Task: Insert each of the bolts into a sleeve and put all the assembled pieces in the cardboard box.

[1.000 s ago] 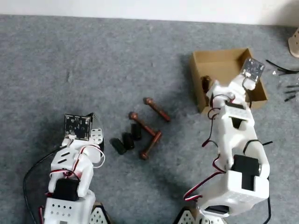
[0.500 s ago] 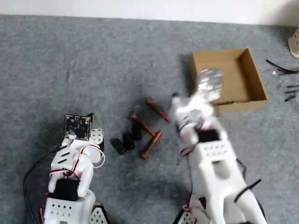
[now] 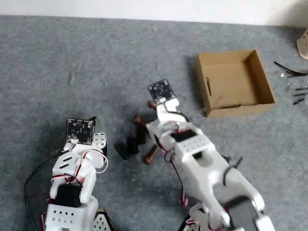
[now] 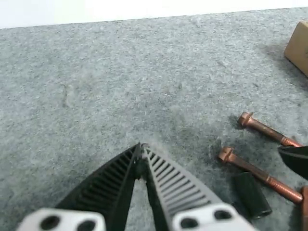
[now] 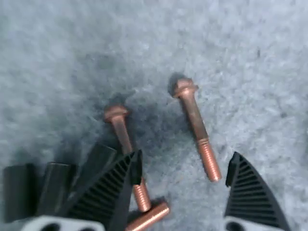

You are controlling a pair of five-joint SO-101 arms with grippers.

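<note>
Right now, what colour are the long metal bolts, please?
The bolts are copper-coloured, clearest in the right wrist view.

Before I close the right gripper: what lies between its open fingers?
In the right wrist view: the threaded end of one bolt lies between the right gripper's fingers, two more bolts and the black sleeves beside one finger, carpet otherwise.

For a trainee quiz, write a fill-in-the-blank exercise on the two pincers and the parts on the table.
1. The right pincer hangs ___ over the copper bolts.
2. The left pincer is ___, holding nothing.
3. ___ black sleeves lie next to the bolts.
4. The cardboard box stands farther from the ___ pincer than from the other.

Missing words: open; shut; three; left.
</note>
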